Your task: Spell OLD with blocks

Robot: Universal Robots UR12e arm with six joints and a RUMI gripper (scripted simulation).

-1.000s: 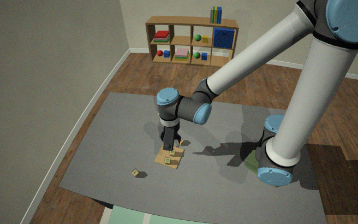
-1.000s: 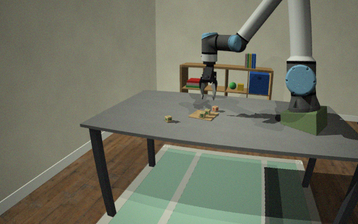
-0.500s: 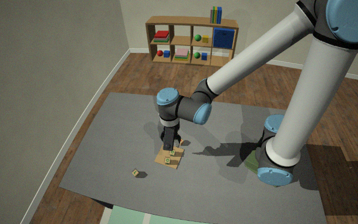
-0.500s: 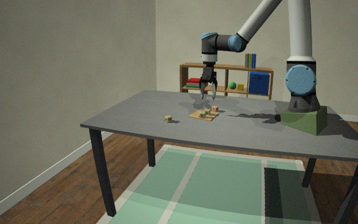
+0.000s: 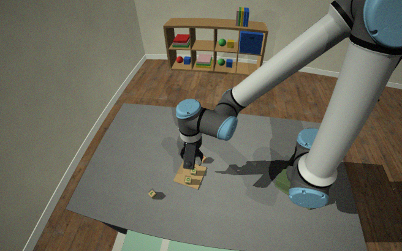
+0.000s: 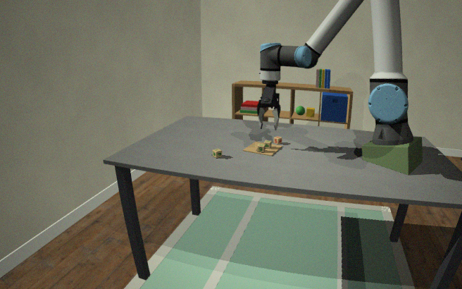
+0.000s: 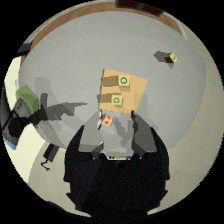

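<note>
A wooden mat (image 5: 180, 177) (image 6: 272, 151) (image 7: 136, 92) carries two blocks with green letters. One block (image 5: 187, 179) (image 6: 260, 147) (image 7: 123, 80) shows a round letter like an O. The other block (image 5: 193, 171) (image 6: 267, 144) (image 7: 116, 100) stands beside it with a small gap; its letter looks like O or D. A block with a green L (image 5: 152, 193) (image 6: 217, 153) (image 7: 171, 58) lies turned on the table, well off the mat. A red-lettered block (image 5: 204, 158) (image 6: 277, 140) (image 7: 107, 120) lies just off the mat, its letter unreadable. My gripper (image 6: 268, 128) (image 7: 116, 110) is partly open, empty, above the table behind the mat.
The grey table (image 5: 127, 149) (image 6: 175, 150) bears the green base block (image 5: 282, 180) (image 6: 385, 155) under the arm, far to the right. A shelf (image 5: 215, 23) (image 6: 291, 86) stands against the wall behind the table.
</note>
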